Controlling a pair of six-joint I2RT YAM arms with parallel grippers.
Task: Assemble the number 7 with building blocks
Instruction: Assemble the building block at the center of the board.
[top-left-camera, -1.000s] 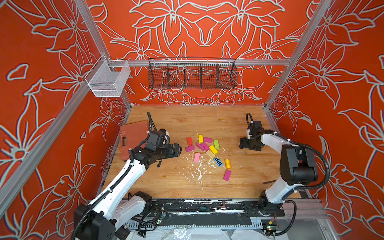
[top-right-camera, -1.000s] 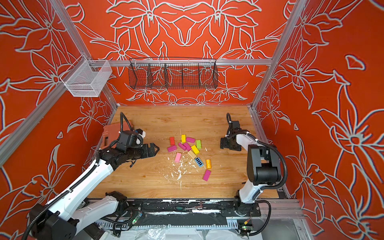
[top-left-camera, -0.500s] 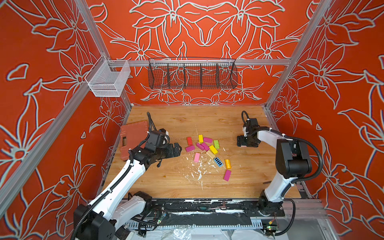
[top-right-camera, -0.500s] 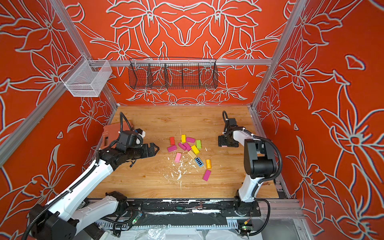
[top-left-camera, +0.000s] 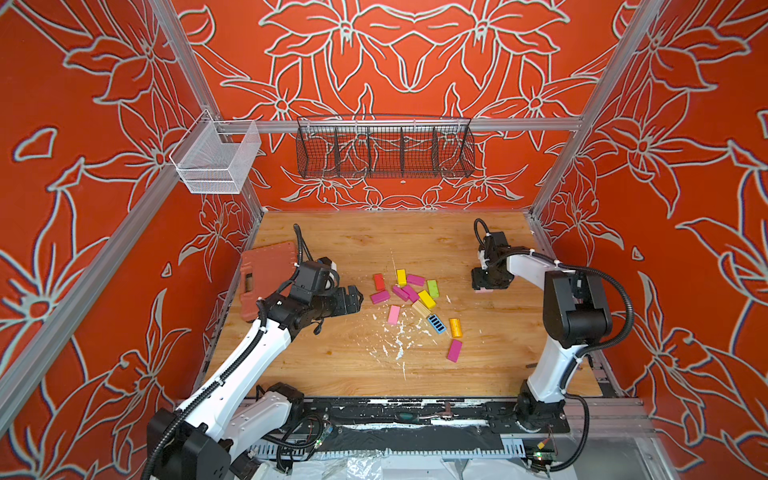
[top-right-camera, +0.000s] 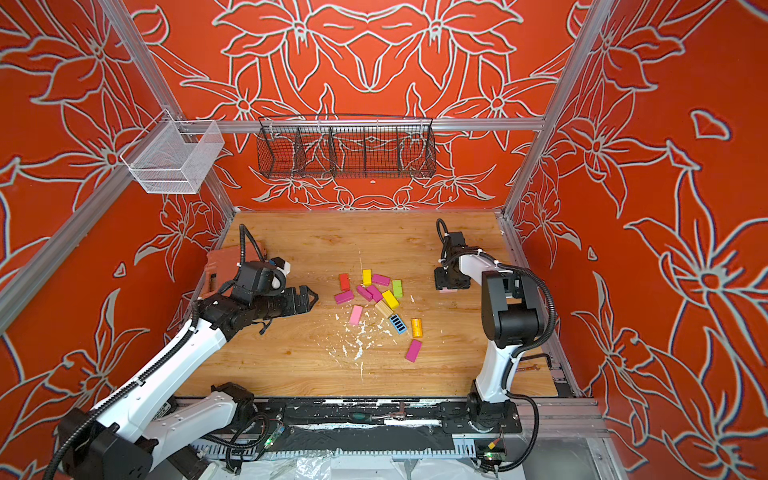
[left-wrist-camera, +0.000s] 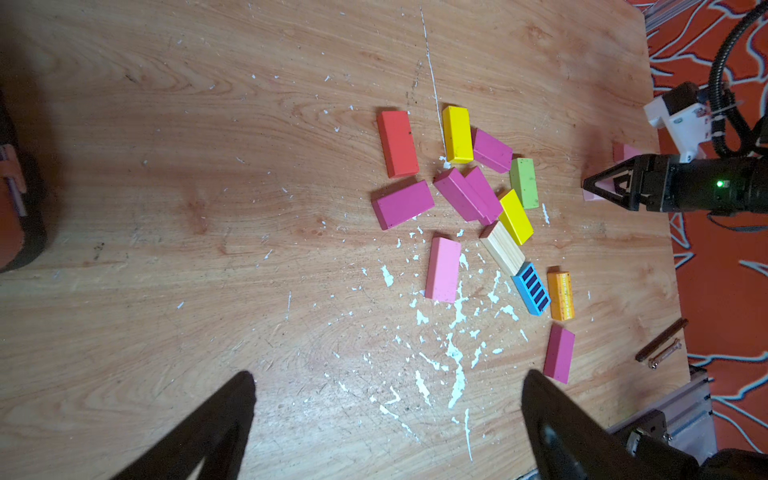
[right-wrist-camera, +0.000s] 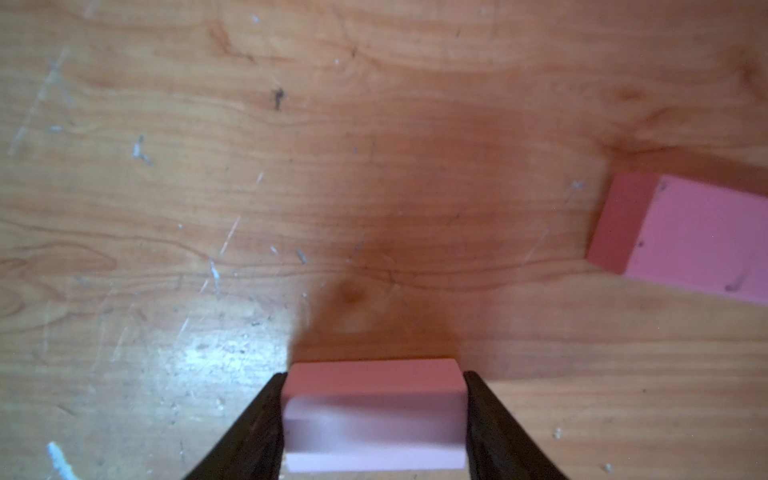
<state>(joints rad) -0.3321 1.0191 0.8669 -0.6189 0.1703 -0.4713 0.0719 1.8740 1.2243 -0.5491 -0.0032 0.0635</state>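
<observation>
Print on orange block (left-wrist-camera: 560, 296) illegible

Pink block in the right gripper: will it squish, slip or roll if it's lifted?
Probably stiff: the pink block shows crisp, straight edges between the right gripper's fingers. It looks small and solid, so it is likely light. Its faces look smooth, so it might slip a little. With flat sides it shouldn't roll.
</observation>
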